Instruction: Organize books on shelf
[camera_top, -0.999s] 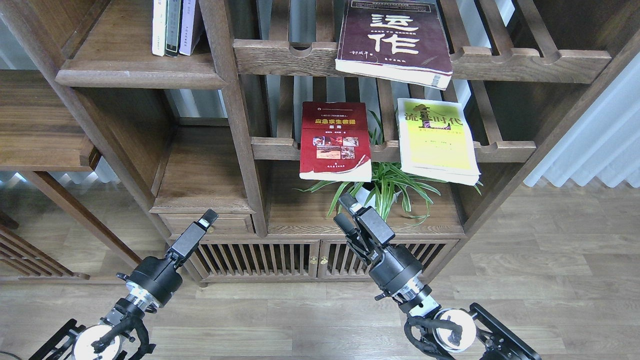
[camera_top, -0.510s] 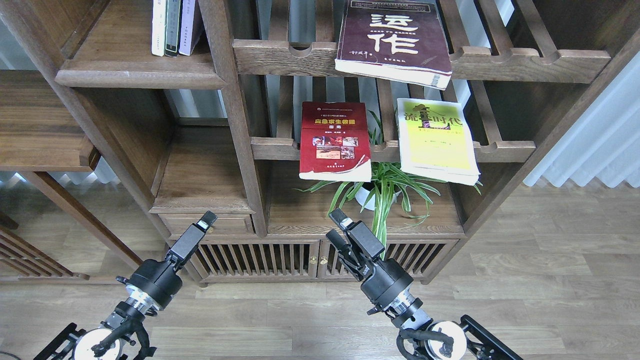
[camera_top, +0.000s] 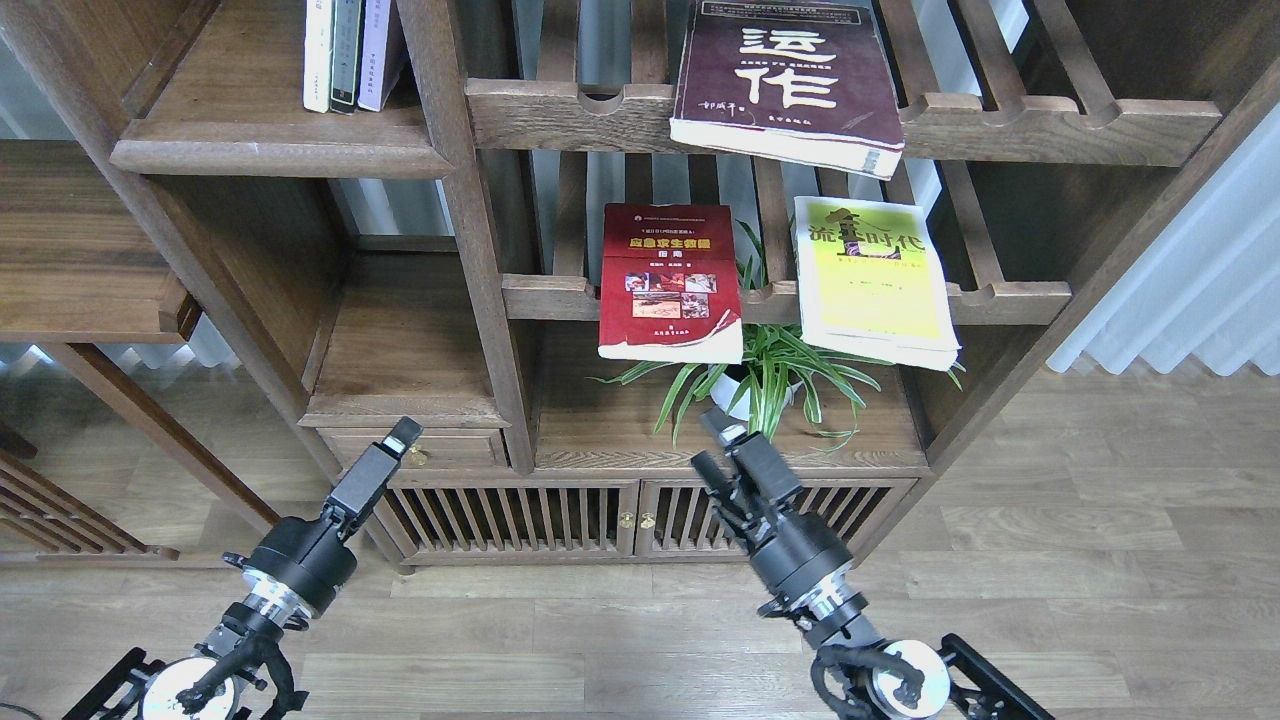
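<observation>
Above and just left of the right hand (camera_top: 722, 450), the red book (camera_top: 670, 283) lies on a slatted rack (camera_top: 560, 296), the yellow-green book (camera_top: 872, 282) above and to its right. The maroon book (camera_top: 790, 85) rests higher on an upper rack (camera_top: 1050, 125). The shelf (camera_top: 270, 150) sits in front of the left hand (camera_top: 402, 438). The right hand's fingers stand wide apart, holding nothing; the left's state I cannot tell.

Maroon book (camera_top: 787, 85), red book (camera_top: 670, 283), yellow-green book (camera_top: 873, 282), dark-brown shelf (camera_top: 280, 150).
</observation>
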